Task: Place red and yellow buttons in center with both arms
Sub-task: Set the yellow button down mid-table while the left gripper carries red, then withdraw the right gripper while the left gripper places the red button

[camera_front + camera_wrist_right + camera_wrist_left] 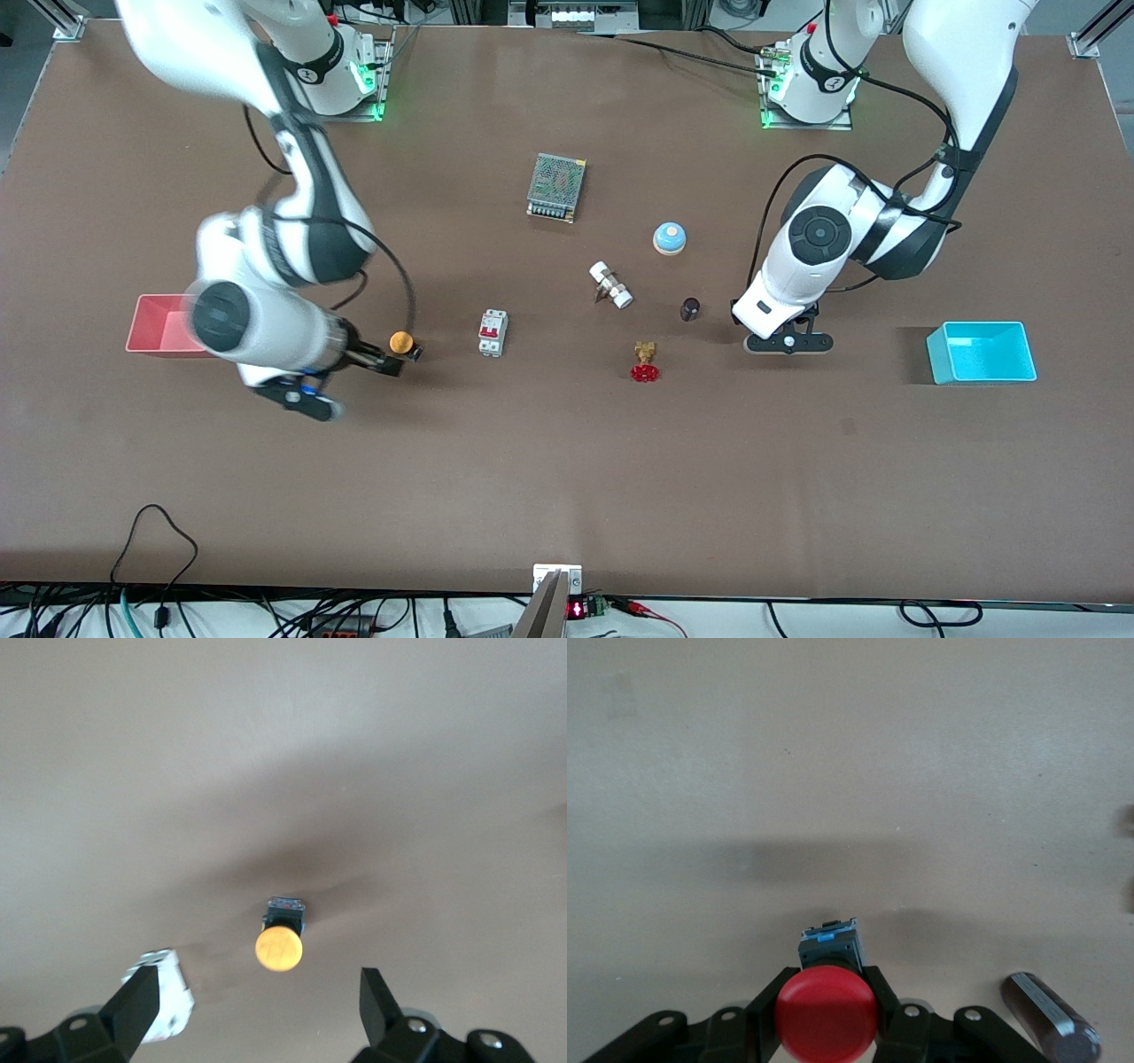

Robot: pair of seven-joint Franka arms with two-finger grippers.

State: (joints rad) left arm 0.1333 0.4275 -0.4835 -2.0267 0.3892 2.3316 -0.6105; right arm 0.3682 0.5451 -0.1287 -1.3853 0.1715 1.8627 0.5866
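Observation:
The red button, a round red cap on a black body, sits between the fingers of my left gripper, which is shut on it. That left gripper hangs low over the table between a dark brown cylinder and the blue box; in the front view the hand hides the red button. The yellow button stands upright on the brown tabletop. My right gripper is over it, open. In the right wrist view the yellow button lies just past the spread fingertips of the right gripper, touching neither.
A pink box stands at the right arm's end and a blue box at the left arm's end. Mid-table lie a white breaker, a red handwheel valve, a white cylindrical part, a blue bell and a mesh power supply.

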